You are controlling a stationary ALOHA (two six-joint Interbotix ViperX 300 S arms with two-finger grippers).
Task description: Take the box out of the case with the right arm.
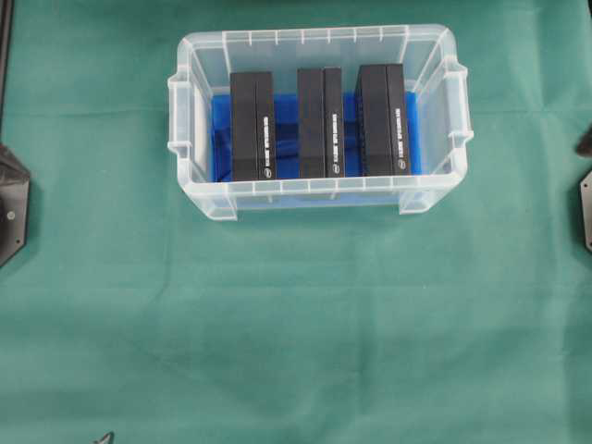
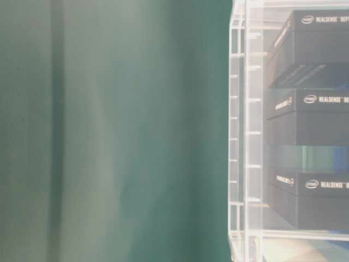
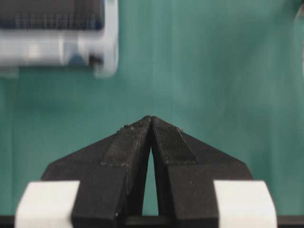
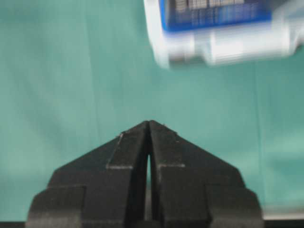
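The clear case with a blue bottom stands on the green cloth at the far middle. Three black boxes stand on edge in it: left, middle, right. The table-level view shows the case wall with the boxes behind it. My right gripper is all black, shut and empty over bare cloth; a case corner lies ahead of it to the right. My left gripper, with white brackets, is shut and empty, with a case corner ahead to the left.
In the overhead view only black arm parts show, at the left edge and the right edge, both well away from the case. Green cloth covers the table around the case.
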